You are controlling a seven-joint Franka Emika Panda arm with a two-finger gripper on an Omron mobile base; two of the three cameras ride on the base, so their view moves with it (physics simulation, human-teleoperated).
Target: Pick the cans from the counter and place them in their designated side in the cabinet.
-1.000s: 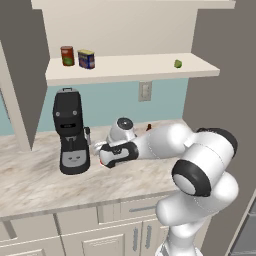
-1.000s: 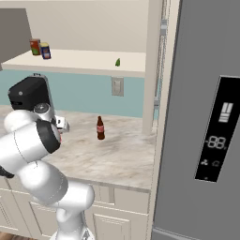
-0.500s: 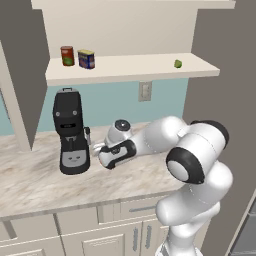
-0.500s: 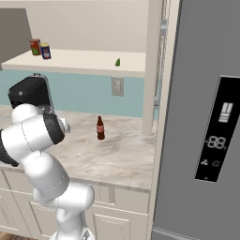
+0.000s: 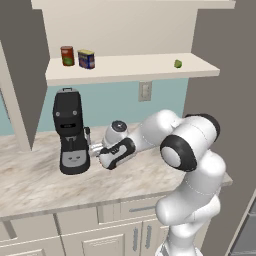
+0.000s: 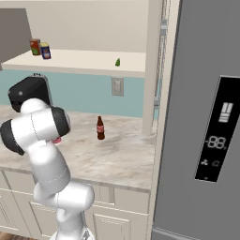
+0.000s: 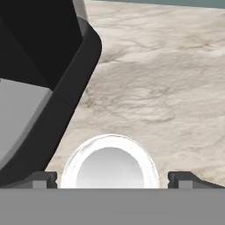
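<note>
**Left base view.** The gripper (image 5: 92, 149) sits low over the counter (image 5: 40, 182), just right of the black coffee machine (image 5: 70, 132). Over the last second the hand has barely shifted, while the elbow has swung up and left. I read that as the wrist lining up for a grasp, not travelling. The blue can (image 5: 86, 59) already stands on the cabinet shelf (image 5: 135, 67), far left, just beside a dark red can (image 5: 67, 55). A small green item (image 5: 177, 63) lies well apart at the right end. From here I cannot tell how the jaws stand.

**Right base view.** The arm's bulk hides the hand. A sliver of red (image 6: 57, 139) shows below the forearm, probably the red can, standing on the counter near the coffee machine. This view adds a brown bottle (image 6: 100, 128) further right on the counter and more of the grey fridge (image 6: 206, 117) at the far right. The bottle does not appear from the left side. The shelf contents are unchanged.

**Hand view.** This view settles the jaws. They are spread wide, with one fingertip (image 7: 41, 179) on each side of a round white can top (image 7: 110, 160), and a gap is visible on both sides. Nothing is pinched yet. The coffee machine's base looms close on the left.

Judgement: one can is stowed and the second is bracketed, so closing comes next. The tight clearance to the coffee machine is the risk.
</note>
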